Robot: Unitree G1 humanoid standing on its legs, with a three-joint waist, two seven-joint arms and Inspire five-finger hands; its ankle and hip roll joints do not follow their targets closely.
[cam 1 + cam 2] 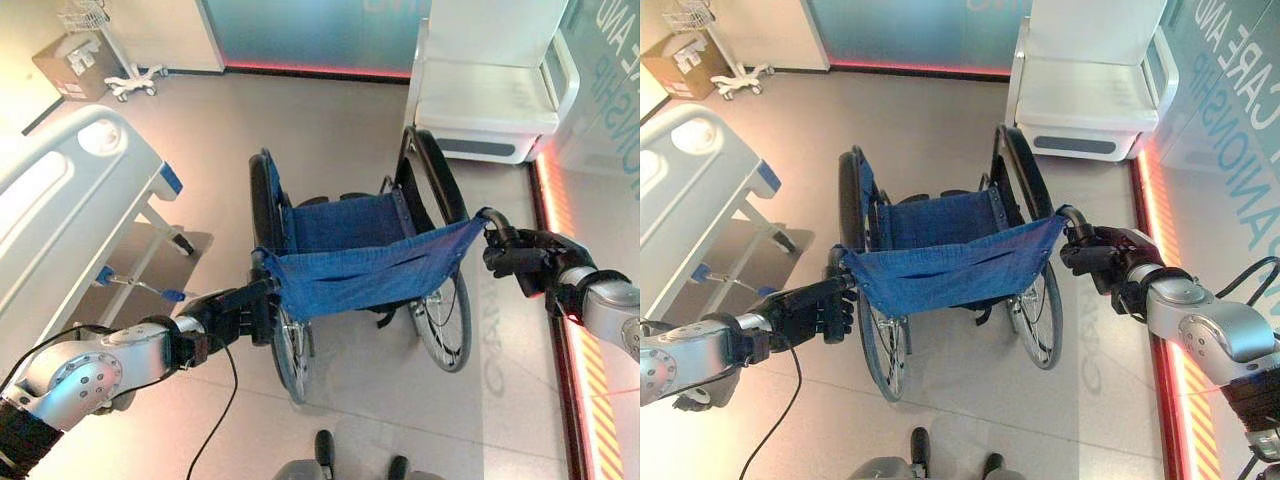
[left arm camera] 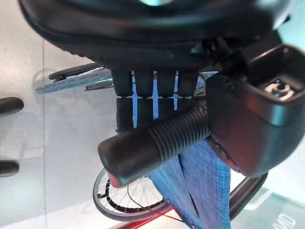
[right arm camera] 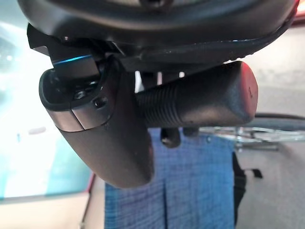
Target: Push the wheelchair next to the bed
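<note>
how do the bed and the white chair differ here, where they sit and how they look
The bed lies to the wheelchair's left, the white chair ahead on its right. The bed has blue fittings and thin legs; the chair is a boxy seat with side arms. Both are white.

Wheelchair (image 1: 360, 260): black frame, blue fabric seat and back sling, large spoked wheels, upright on floor. It stands between both hands, each closed round one ribbed black push handle. Bed (image 1: 70, 190) lies beyond the left hand (image 1: 235, 312), apart from the chair.
</note>
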